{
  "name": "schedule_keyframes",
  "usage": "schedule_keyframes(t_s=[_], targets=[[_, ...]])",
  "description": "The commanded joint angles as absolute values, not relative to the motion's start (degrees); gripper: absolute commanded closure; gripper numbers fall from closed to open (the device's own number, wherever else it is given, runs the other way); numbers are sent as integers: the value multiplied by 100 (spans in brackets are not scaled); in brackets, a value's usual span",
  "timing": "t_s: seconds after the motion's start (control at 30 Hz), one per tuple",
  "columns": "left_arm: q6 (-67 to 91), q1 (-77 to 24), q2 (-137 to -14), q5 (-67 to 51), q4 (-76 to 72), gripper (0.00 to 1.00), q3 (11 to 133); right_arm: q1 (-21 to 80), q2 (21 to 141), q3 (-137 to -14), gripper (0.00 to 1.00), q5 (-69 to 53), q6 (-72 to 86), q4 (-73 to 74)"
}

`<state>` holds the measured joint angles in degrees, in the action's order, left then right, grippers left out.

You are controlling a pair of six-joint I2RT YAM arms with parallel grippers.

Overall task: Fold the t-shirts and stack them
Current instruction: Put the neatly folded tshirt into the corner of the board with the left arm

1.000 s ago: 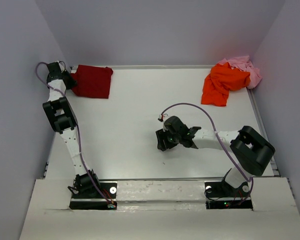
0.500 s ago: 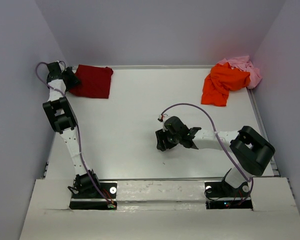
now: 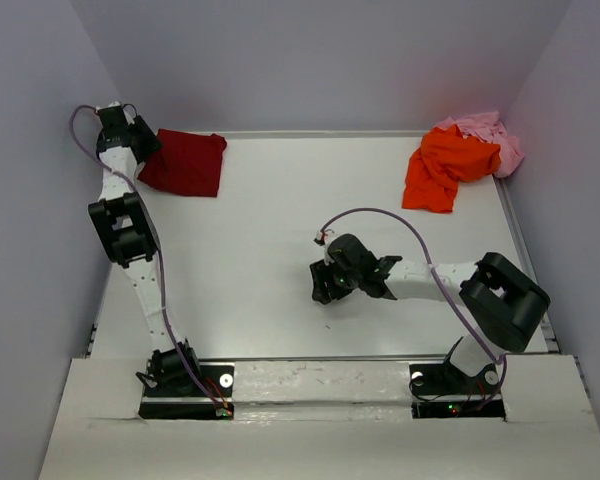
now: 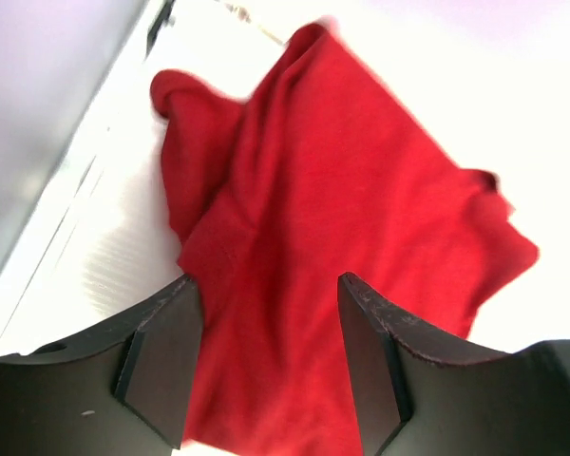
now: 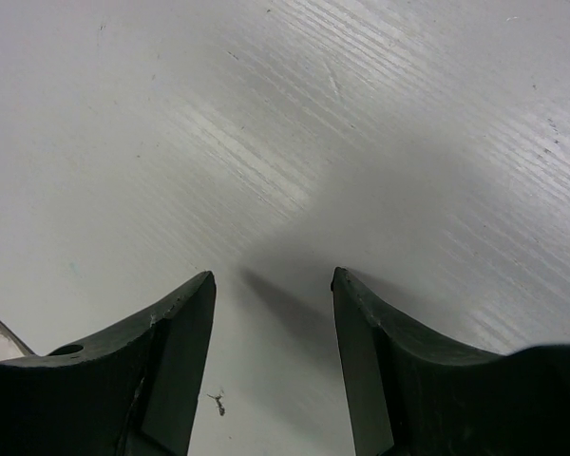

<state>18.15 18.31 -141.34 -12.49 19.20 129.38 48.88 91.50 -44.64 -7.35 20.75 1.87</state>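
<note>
Our left fingers (image 4: 161, 351) are spread just above the red shirt (image 4: 342, 237). It lies folded in the far left corner of the surface (image 3: 280, 230), long side along the far edge. Our right fingers (image 5: 166, 351) are spread too, far from it.

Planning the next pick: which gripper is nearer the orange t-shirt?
Right. The right gripper sits mid-workspace, diagonally short of the orange t-shirt; the left gripper is at the far left corner, by the dark red t-shirt.
</note>
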Motion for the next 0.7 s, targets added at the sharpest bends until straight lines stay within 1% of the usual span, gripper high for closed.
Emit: schedule_keyframes(t_s=[0.0, 0.2, 0.3, 0.43, 0.57, 0.67], targets=[[1688, 1696, -13271, -844, 1872, 34, 13421, 5010, 9097, -4263, 42, -817, 2065, 281], [1582, 1705, -12877, -352, 1995, 34, 13193, 5010, 9018, -4271, 42, -835, 2048, 264], [1643, 1696, -12640, -247, 2030, 34, 13070, 5063, 9026, -4289, 42, -844, 2039, 264], [1713, 1626, -12297, -386, 2039, 34, 12806, 5063, 8983, -4254, 42, -791, 2065, 237], [1749, 1240, -11708, -439, 1864, 34, 12104, 5063, 8877, -4228, 42, -695, 2083, 255], [1661, 573, -11085, -124, 1530, 34, 11175, 5063, 8772, -4193, 42, -607, 2074, 325]])
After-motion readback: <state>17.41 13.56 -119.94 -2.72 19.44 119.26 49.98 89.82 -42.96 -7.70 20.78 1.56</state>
